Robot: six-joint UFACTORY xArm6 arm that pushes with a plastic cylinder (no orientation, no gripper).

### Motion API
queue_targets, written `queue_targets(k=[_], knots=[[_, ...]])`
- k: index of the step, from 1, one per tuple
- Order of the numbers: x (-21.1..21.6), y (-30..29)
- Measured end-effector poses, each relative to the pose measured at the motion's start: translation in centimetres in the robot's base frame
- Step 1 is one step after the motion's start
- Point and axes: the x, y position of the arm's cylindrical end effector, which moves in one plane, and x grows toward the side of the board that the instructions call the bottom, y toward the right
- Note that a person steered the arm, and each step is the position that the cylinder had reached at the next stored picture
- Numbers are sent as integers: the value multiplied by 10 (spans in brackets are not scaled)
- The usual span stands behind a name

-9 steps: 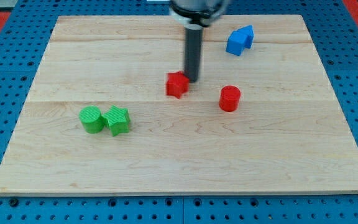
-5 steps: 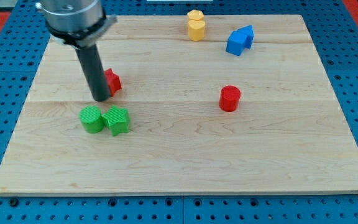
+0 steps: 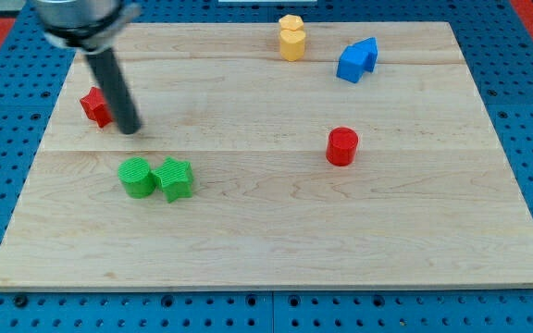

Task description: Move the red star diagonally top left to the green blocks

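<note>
my tip just right of red star | star up-left of green cylinder and green star, apart | no gripper, plain rod only

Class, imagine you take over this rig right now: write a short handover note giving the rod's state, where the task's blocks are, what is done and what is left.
Tip: my tip is on the board, just to the view's right of the red star, about touching it.
Blocks: the red star sits near the board's left edge, up and to the view's left of the green cylinder and green star, which stand side by side.
Done: the star lies diagonally top left of the green pair, with a clear gap.
Left: probably nothing but to lift away; nudge it closer if needed.
</note>
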Motion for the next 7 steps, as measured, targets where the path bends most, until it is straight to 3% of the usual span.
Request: queue_targets(k=[3, 5, 7], knots=[[-52, 31], [-24, 114], [-24, 254]])
